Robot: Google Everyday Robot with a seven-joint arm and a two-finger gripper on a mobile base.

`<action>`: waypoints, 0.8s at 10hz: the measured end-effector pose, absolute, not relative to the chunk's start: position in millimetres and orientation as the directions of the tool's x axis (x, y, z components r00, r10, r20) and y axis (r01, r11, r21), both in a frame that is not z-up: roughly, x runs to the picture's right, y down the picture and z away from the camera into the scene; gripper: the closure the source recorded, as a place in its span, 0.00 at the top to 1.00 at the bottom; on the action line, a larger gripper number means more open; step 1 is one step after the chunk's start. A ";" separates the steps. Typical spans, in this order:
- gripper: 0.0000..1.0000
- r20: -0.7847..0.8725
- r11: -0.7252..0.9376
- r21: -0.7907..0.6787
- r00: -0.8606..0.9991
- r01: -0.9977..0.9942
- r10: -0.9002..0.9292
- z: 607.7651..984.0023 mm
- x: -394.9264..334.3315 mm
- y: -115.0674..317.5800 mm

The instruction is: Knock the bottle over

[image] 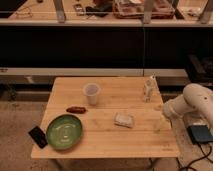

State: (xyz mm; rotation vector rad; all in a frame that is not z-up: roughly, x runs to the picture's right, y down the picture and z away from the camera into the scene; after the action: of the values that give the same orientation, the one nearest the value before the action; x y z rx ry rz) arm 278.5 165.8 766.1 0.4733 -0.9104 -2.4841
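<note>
camera view | small slim whitish-clear plastic bottle [149, 90] upright by the right edge of the light wooden desk [120, 97] | end effector [161, 123] camera-side of bottle, apart from it; released or clenched: cannot tell | judged: push high on bottle, toward desk centre | room: bare wood in-view left of bottle; edge close on its right

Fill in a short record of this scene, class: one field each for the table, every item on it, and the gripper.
table: wooden, rectangular
bottle: upright, back right
cup: upright, back, left of centre
plate: green, front left
phone: black, at front-left corner beside plate
red item: small, between cup and plate
packet: pale, near centre
gripper: low over right edge, in front of bottle, apart from it
task status: bottle not yet knocked over
</note>
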 end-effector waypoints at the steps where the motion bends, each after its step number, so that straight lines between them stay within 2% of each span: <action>1: 0.80 -0.161 -0.681 0.672 -0.840 0.292 -0.519 766.1 278.5 165.8; 5: 0.80 -0.158 -0.683 0.667 -0.839 0.297 -0.520 767.3 280.8 163.8; 6: 0.77 -0.148 -0.691 0.647 -0.836 0.323 -0.529 771.4 290.4 154.8; 8: 0.57 -0.129 -0.731 0.551 -0.824 0.403 -0.551 782.3 323.1 120.6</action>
State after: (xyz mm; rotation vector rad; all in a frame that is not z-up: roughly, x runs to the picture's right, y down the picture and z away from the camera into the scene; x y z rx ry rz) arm 323.1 120.6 782.3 0.3886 -0.7020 -2.4904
